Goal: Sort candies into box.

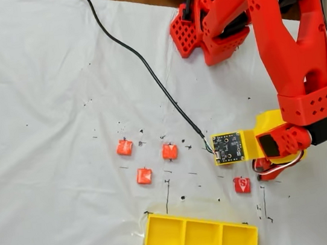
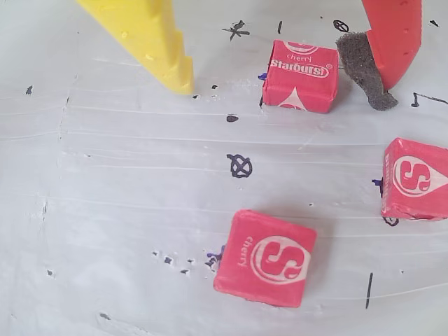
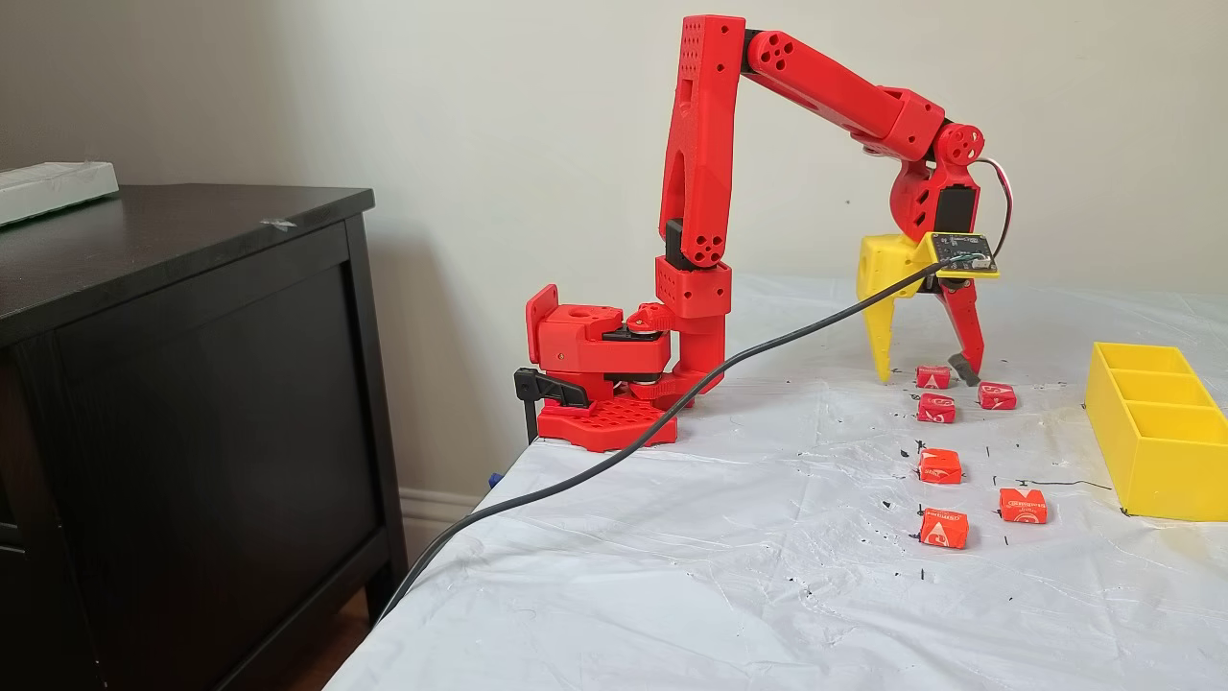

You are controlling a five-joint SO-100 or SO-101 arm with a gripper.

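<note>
my gripper (image 2: pixel 280 84) jaws apart around 1 candy (image 2: pixel 299 75) | risk: red finger (image 2: pixel 392 42) closes off-centre, candy skids | box (image 3: pixel 1151 422) well apart

Red arm reaching over a white-covered table — six candies and a yellow box.

The arm (image 3: pixel 710 192) is standing clamped at the table's (image 3: pixel 672 576) near-left edge, its gripper (image 3: pixel 926 376) hanging jaws apart — yellow finger (image 3: pixel 878 317) left, red finger (image 3: pixel 962 321) right — around a deep red candy (image 3: pixel 932 376). Two more deep red candies (image 3: pixel 936 408) (image 3: pixel 997 395) are lying just beside it. Three orange-red candies (image 3: pixel 939 466) (image 3: pixel 1023 506) (image 3: pixel 944 529) are sitting nearer the camera. The box (image 3: pixel 1156 432) is resting at right, three compartments in a row. A black cable (image 3: pixel 672 413) is trailing off the table; a dark cabinet (image 3: pixel 182 422) is standing at left.
</note>
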